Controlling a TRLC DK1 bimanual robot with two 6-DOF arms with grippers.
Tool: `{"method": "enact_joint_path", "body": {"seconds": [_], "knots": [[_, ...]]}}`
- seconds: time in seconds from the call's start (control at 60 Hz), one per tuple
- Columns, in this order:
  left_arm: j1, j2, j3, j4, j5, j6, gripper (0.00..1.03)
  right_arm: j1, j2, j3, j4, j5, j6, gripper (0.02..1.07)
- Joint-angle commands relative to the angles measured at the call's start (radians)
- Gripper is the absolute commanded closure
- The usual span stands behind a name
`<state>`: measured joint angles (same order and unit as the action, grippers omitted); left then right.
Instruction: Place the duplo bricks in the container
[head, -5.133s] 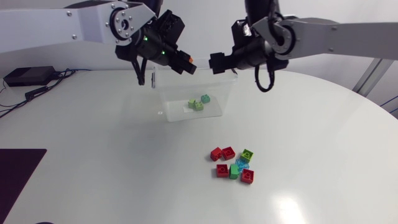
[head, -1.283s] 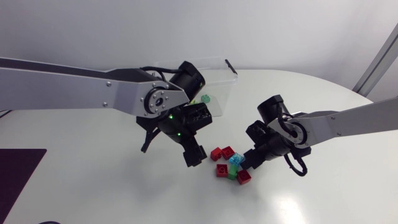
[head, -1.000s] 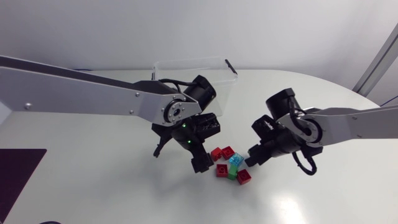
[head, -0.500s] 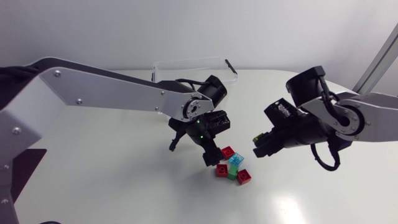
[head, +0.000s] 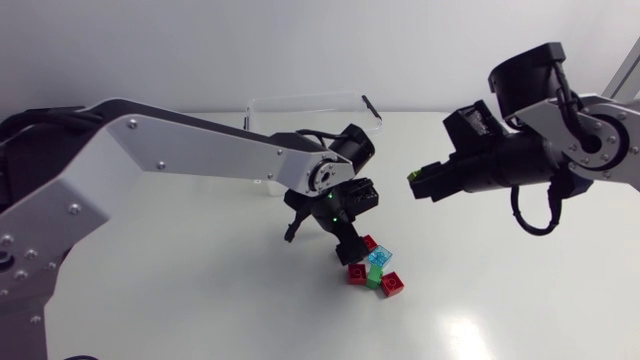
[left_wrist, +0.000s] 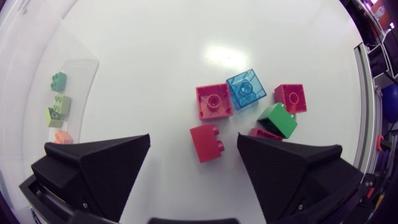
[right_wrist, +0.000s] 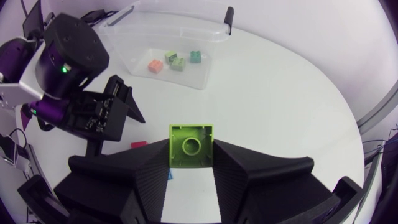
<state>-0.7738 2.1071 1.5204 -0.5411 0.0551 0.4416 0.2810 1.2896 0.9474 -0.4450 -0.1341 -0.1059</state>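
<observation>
My right gripper (right_wrist: 190, 163) is shut on a lime-green brick (right_wrist: 190, 142) and holds it well above the table, to the right of the pile (head: 415, 182). A loose pile lies under my open left gripper (left_wrist: 193, 180): red bricks (left_wrist: 213, 101), a clear blue brick (left_wrist: 246, 89) and a dark green brick (left_wrist: 277, 120). One red brick (left_wrist: 207, 142) lies between the wide-spread fingers, untouched. From above, the left gripper (head: 345, 245) hangs just over the pile's edge. The clear container (right_wrist: 180, 37) at the back holds an orange, two lime and a green brick.
The left arm (head: 200, 150) stretches across the table's middle and hides much of the container (head: 312, 105) from above. The container's lid handle (right_wrist: 229, 15) sticks up at its far end. Bare white table (head: 520, 290) surrounds the pile.
My right gripper has risen from the pile with the lime brick and pulled up and to the right. The left gripper has slid right, over the pile.
</observation>
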Motion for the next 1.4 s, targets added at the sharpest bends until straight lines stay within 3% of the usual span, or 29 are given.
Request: {"method": "enact_joint_path", "body": {"seconds": [0.0,0.217,0.3,0.483,0.65,0.95,1.217,1.25,1.333,1.383], "knots": [[-0.009,0.045,0.027,-0.017,0.009,-0.023,0.09,-0.013,-0.003,0.048,0.003,-0.007,0.037,0.84],[-0.013,0.06,0.044,-0.037,0.008,-0.027,0.23,-0.023,0.025,0.1,0.015,-0.021,0.068,0.84],[-0.013,0.068,0.052,-0.049,0.008,-0.03,0.33,-0.026,0.039,0.12,0.02,-0.021,0.086,0.84],[-0.016,0.096,0.053,-0.062,0.003,-0.041,0.75,-0.037,0.082,0.157,0.046,-0.029,0.115,0.84],[-0.024,0.093,0.034,-0.094,0.0,-0.04,0.79,-0.043,0.134,0.197,0.083,-0.032,0.144,0.84],[-0.012,-0.055,-0.101,-0.095,0.002,-0.018,0.79,-0.037,0.252,0.297,0.131,-0.032,0.196,0.84],[0.048,-0.153,-0.151,-0.077,0.005,-0.057,0.78,-0.028,0.284,0.306,0.154,-0.03,0.216,0.84],[0.056,-0.144,-0.137,-0.074,0.008,-0.076,0.73,-0.026,0.284,0.303,0.154,-0.03,0.215,0.84],[0.061,-0.113,-0.095,-0.076,0.009,-0.115,0.26,-0.025,0.281,0.294,0.154,-0.027,0.215,0.84],[0.048,-0.102,-0.08,-0.077,0.009,-0.129,0.14,-0.026,0.277,0.289,0.152,-0.025,0.213,0.84]]}}
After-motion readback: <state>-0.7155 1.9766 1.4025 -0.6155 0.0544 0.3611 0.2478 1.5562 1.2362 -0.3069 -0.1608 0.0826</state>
